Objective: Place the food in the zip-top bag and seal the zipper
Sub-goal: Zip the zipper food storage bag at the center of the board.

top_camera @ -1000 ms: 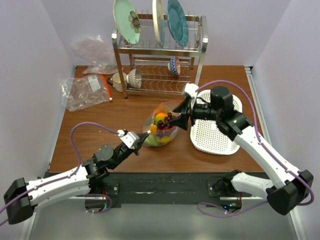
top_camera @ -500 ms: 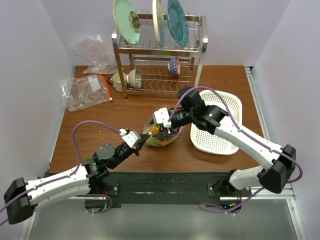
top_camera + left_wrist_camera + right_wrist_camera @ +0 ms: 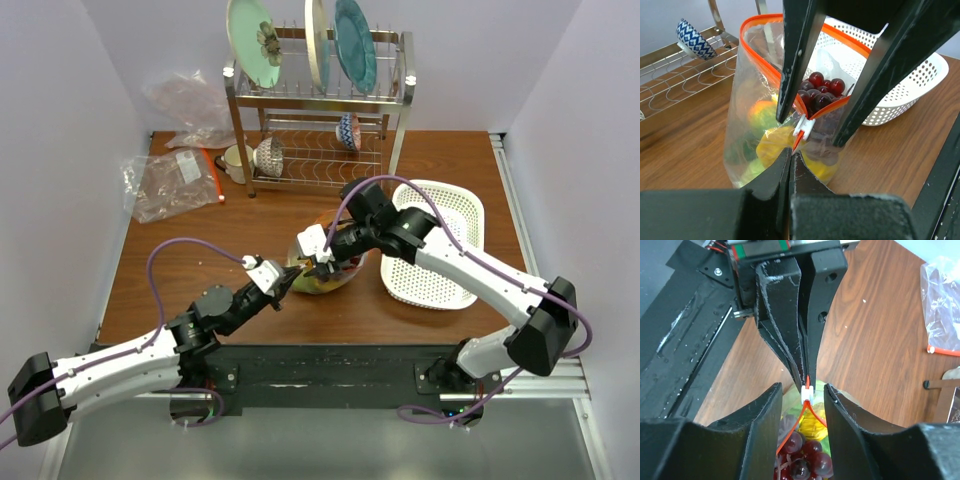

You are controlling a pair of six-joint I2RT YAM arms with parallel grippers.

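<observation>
The zip-top bag (image 3: 326, 268) stands on the table, mouth open, with the food inside. Dark purple grapes (image 3: 821, 89) lie on top, over a yellow banana (image 3: 774, 148) and an orange fruit (image 3: 761, 111). My left gripper (image 3: 790, 151) is shut on the near end of the orange-red zipper (image 3: 759, 54), just below its white slider (image 3: 804, 127). My right gripper (image 3: 802, 388) is open, with one finger on each side of the slider (image 3: 807, 391) and above the grapes (image 3: 802, 460). In the top view, the left gripper (image 3: 290, 276) and right gripper (image 3: 318, 262) meet at the bag's near left corner.
A white mesh basket (image 3: 440, 272) lies right of the bag. A metal dish rack (image 3: 320, 110) with plates and bowls stands at the back. Two other clear bags (image 3: 172, 182) lie at the back left, next to a mug (image 3: 237, 160).
My right arm has swung from the bag's right side over its mouth to the near left corner, and its open fingers now straddle the slider. My left gripper has held still.
</observation>
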